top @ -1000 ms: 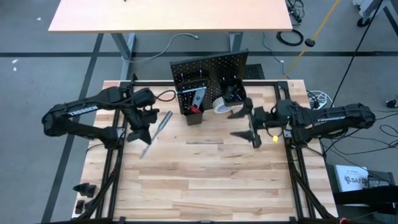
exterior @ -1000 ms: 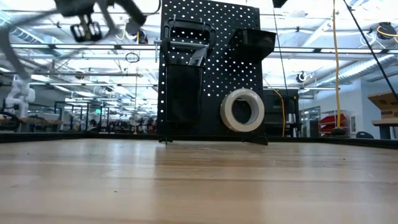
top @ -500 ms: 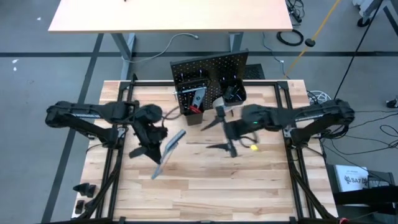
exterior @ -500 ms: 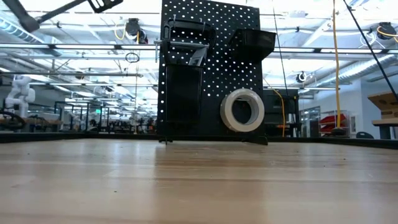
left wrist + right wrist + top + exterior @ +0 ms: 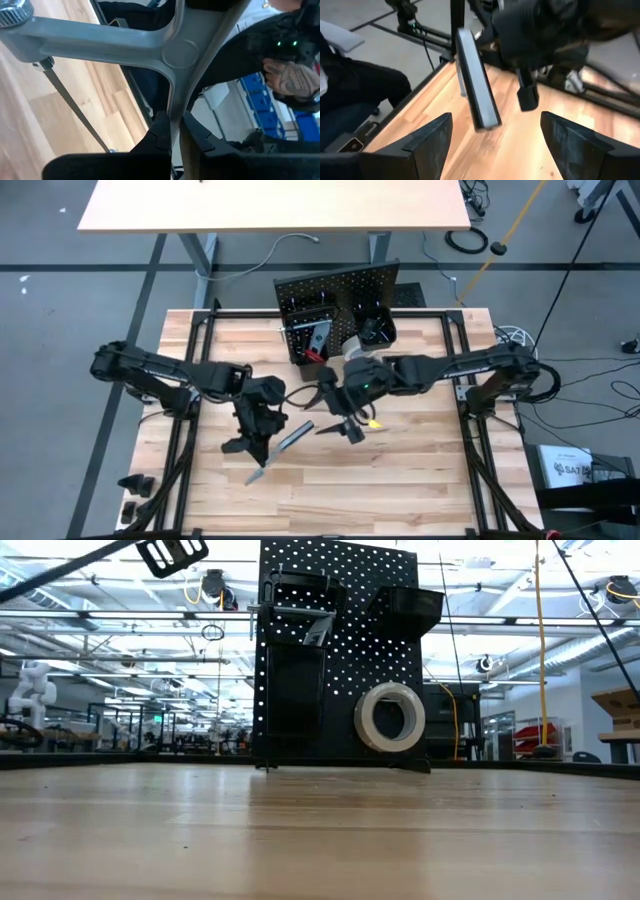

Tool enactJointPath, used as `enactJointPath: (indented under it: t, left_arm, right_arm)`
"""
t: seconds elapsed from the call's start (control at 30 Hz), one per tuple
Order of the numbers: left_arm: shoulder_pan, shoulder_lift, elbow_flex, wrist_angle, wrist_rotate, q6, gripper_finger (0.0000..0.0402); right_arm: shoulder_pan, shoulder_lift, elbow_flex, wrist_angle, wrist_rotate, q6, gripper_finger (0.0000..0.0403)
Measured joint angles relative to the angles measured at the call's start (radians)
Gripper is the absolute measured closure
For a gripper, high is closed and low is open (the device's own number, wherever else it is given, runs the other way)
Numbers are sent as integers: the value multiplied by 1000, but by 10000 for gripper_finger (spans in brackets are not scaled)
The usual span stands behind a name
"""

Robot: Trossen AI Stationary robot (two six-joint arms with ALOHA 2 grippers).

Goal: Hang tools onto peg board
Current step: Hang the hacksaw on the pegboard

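Observation:
My left gripper (image 5: 260,440) is over the table's middle, shut on a long grey tool (image 5: 285,442) with a grey frame (image 5: 115,42) and a thin toothed strip (image 5: 70,105). My right gripper (image 5: 335,410) is open just right of it. Its fingers (image 5: 422,145) stand apart short of the tool's end (image 5: 482,117) and touch nothing. The black peg board (image 5: 340,300) stands upright at the far middle, also in the low view (image 5: 340,650). A white tape roll (image 5: 390,717) hangs on its front. A red-handled tool (image 5: 312,352) sticks out of a bin. My left gripper pinches a narrow limb of the tool's grey frame (image 5: 174,102) between its two fingers (image 5: 160,135). The tool is lifted clear of the table and lies slanted, one end toward the near edge, the other toward my right gripper.
The peg board has two black bins, a tall one (image 5: 295,700) and a small upper one (image 5: 405,602). A dark arm part (image 5: 170,552) shows high in the low view. A seated person's legs (image 5: 355,95) and a hand (image 5: 290,75) show beyond the table.
My left gripper has carried the grey tool from the table's left toward the middle and the near edge, and the tool has turned to a flatter slant. My right gripper has moved from the right toward the middle, up to the tool.

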Motion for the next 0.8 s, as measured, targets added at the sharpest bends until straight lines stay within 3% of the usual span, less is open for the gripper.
enactJointPath:
  t: [0.27,0.6,0.8]
  left_arm:
    - [2,7,0,20,-45,39,394]
    - [19,7,0,90,-74,-40,394]
    - [32,7,0,108,-68,-96,394]
  right_arm:
    - [6,55,-1,46,-2,39,128]
    - [30,57,0,61,0,46,195]
    - [33,57,0,53,3,38,256]
